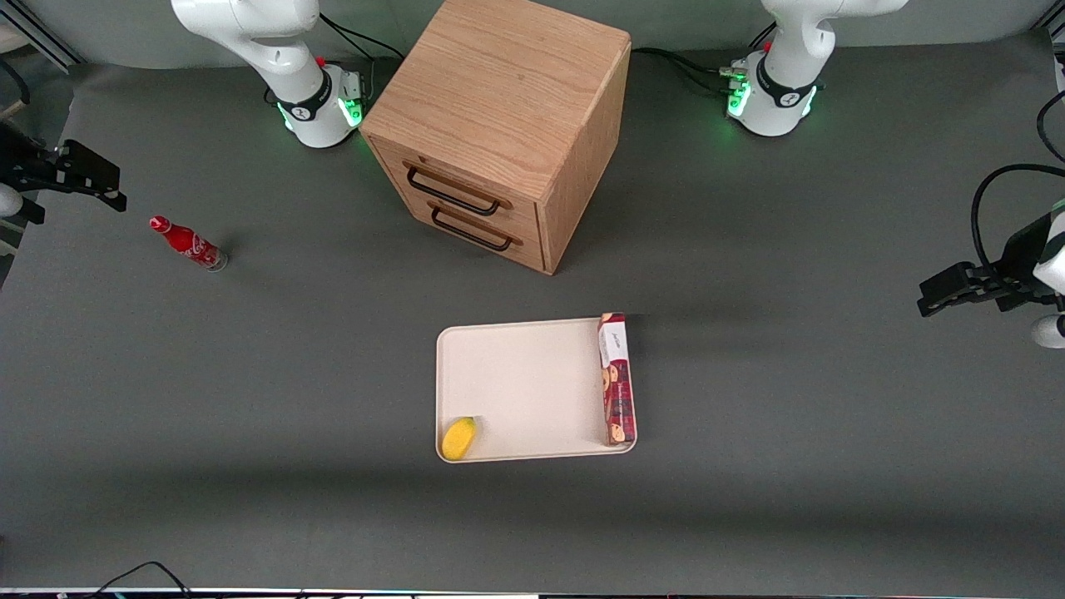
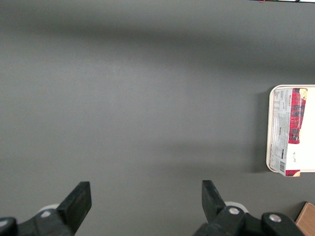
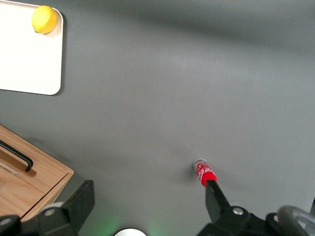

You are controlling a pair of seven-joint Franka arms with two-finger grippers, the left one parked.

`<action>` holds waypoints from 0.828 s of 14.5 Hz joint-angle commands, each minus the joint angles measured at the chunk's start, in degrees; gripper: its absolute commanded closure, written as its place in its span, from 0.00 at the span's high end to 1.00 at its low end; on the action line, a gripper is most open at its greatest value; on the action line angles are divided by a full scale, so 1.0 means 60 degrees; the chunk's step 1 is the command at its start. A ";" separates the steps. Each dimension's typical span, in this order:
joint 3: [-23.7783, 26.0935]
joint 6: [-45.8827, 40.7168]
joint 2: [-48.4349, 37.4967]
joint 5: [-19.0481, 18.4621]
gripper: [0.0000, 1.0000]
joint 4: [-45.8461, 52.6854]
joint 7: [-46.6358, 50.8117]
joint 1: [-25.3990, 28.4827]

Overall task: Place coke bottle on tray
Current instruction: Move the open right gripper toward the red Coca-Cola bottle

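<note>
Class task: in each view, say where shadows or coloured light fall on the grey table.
Front view: soft shadow bands cross the table; green light glows at the arm bases. Right wrist view: the coke bottle shows between the open pincer fingers, a green glow nearby. Left wrist view: faint shadow beside the tray.

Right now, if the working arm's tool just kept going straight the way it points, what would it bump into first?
Probably the bare table. The tool points down at it, fingers open. The coke bottle stands just beside one finger, so that finger might clip it; depth is unclear.
</note>
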 commanded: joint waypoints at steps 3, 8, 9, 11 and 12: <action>-0.0100 -0.0463 0.0097 0.0197 1.00 0.0327 0.0104 0.0033; -0.1400 -0.0524 -0.0633 -0.0447 1.00 -0.1499 -0.1798 -0.0113; -0.1737 -0.0058 -0.0983 -0.0651 1.00 -0.2331 -0.2309 -0.0099; -0.2221 0.1578 -0.1948 -0.1179 1.00 -0.4554 -0.2709 -0.0099; -0.2688 0.2443 -0.2403 -0.1223 1.00 -0.5726 -0.2811 -0.0084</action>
